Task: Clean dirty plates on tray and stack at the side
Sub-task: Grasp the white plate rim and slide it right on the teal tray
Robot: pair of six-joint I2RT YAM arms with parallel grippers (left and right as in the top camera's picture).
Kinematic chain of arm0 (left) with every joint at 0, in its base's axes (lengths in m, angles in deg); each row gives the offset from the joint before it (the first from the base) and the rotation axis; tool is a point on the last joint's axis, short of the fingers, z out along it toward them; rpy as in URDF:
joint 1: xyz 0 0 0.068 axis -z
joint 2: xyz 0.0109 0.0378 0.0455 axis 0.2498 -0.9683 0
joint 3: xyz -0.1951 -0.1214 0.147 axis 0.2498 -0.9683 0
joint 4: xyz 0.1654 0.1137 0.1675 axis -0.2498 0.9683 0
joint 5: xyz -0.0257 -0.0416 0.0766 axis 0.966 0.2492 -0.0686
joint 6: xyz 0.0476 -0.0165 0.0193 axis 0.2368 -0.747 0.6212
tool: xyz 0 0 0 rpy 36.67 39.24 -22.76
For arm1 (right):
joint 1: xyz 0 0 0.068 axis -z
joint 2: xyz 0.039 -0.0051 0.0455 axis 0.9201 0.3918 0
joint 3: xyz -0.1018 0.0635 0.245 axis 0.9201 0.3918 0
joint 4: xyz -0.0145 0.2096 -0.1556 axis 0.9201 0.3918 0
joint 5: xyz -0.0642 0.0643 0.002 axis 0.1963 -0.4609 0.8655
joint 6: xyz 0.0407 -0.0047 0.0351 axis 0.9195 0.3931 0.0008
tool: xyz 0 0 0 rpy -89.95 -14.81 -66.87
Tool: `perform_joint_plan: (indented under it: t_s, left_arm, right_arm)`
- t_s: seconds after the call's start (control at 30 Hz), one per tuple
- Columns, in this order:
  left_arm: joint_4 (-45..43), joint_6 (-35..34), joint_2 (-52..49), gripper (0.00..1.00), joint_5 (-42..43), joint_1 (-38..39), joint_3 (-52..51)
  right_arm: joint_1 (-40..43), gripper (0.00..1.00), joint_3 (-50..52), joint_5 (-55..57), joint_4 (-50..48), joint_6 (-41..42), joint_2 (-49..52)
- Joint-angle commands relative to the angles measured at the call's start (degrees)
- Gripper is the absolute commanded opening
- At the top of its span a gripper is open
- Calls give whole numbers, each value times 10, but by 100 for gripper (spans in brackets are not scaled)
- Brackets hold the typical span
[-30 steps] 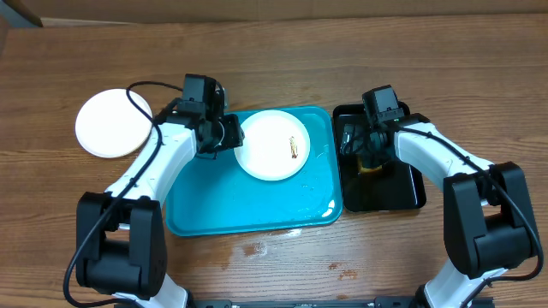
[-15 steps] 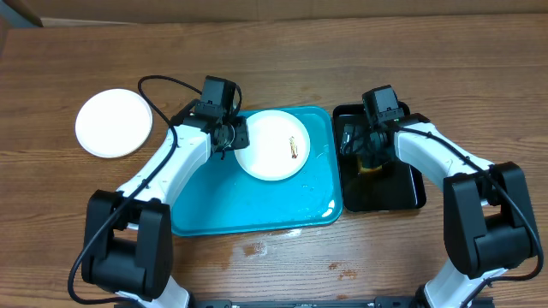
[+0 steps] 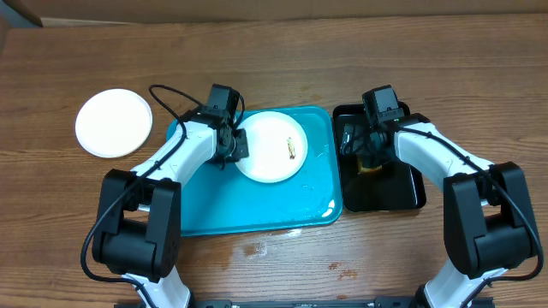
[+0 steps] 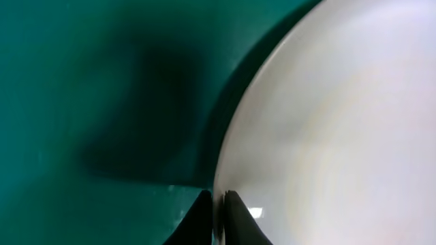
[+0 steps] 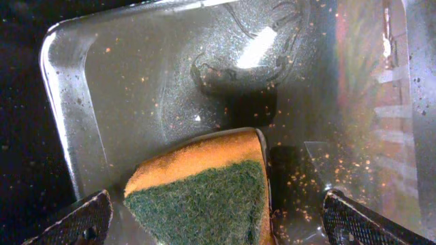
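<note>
A white plate [image 3: 272, 145] with a small brown smear lies at the back of the turquoise tray [image 3: 223, 205]. My left gripper [image 3: 235, 144] is at the plate's left edge. In the left wrist view the plate [image 4: 340, 122] fills the right side over the tray [image 4: 82, 102], and the left gripper [image 4: 218, 204] is shut with the rim pinched between its dark fingertips. A second white plate [image 3: 113, 122] rests on the table at far left. My right gripper [image 3: 364, 154] hangs open over a sponge [image 5: 197, 190], a finger on each side and apart from it.
The glossy black tray [image 3: 402, 192] stands right of the turquoise one, wet and speckled with crumbs, holding the orange and green sponge [image 3: 370, 168]. Water spots lie on the wooden table in front of the turquoise tray.
My left gripper came down at the plate's left edge and shut on its rim. The right arm stayed still.
</note>
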Motion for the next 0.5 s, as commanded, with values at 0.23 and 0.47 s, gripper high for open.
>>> perform_joint_plan:
  t_s: [0.23, 0.47]
  left_arm:
    - [80, -29, -4, 5, 38, 3, 9]
    - [102, -28, -4, 32, 39, -4, 14]
  right_arm:
    - [1, 100, 2, -5, -3, 3, 2]
    - [1, 100, 2, -5, -6, 3, 2]
